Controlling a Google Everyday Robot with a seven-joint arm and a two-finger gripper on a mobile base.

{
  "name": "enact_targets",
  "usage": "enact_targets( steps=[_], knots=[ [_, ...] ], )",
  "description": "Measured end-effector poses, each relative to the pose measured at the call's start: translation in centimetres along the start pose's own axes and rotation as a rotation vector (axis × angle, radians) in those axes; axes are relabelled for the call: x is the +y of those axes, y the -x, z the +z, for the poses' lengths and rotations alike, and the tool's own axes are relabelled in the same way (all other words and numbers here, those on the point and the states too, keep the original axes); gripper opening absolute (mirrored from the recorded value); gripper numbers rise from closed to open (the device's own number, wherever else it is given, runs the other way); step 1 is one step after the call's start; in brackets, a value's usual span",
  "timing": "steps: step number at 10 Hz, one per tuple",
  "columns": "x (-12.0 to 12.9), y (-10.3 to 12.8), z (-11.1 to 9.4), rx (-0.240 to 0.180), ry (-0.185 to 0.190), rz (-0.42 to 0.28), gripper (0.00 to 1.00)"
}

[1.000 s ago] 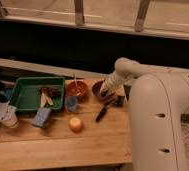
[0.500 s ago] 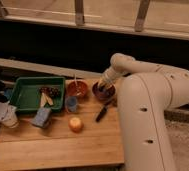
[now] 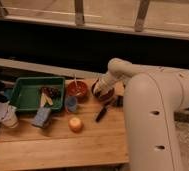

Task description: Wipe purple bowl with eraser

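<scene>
The purple bowl (image 3: pixel 105 95) sits on the wooden table (image 3: pixel 58 145) just right of the orange-red bowl (image 3: pixel 77 90). It looks dark and is largely covered by my arm. My gripper (image 3: pixel 102 87) reaches down from the white arm (image 3: pixel 153 100) into or onto the bowl's rim area. I cannot make out the eraser at the gripper. A small dark shape (image 3: pixel 119 101) lies at the bowl's right side against the arm; I cannot tell what it is.
A green tray (image 3: pixel 23 92) with small items stands at the left. A blue cup (image 3: pixel 71 104), a blue sponge block (image 3: pixel 41 117), an orange fruit (image 3: pixel 75 124), a slim black stick tool (image 3: pixel 101 114) and a white crumpled bag (image 3: pixel 5 114) lie on the table.
The arm has swung slightly left and its upper part now fills more of the right side. The gripper stays at the purple bowl.
</scene>
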Motion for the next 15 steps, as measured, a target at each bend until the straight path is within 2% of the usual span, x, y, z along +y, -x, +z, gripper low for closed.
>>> enact_targets(
  steps=[1, 3, 4, 6, 8, 9, 11, 13, 15],
  knots=[
    [-0.7, -0.6, -0.4, -0.006, -0.025, 0.019, 0.00],
    [-1.8, -0.1, -1.2, -0.024, -0.032, 0.052, 0.00],
    [-2.7, 0.8, -1.6, -0.034, -0.033, 0.070, 0.00],
    [-3.8, 4.3, -2.0, -0.057, -0.027, 0.083, 0.00],
    [-3.5, 6.3, -1.5, -0.058, -0.017, 0.073, 0.00],
    [-2.4, 7.1, -0.7, -0.055, -0.004, 0.056, 0.00],
    [-1.2, 6.3, 0.2, -0.035, 0.017, 0.034, 0.00],
    [0.0, 4.0, 0.6, -0.015, 0.034, 0.011, 0.00],
    [0.4, 1.7, 0.4, 0.000, 0.026, -0.004, 0.00]
  ],
)
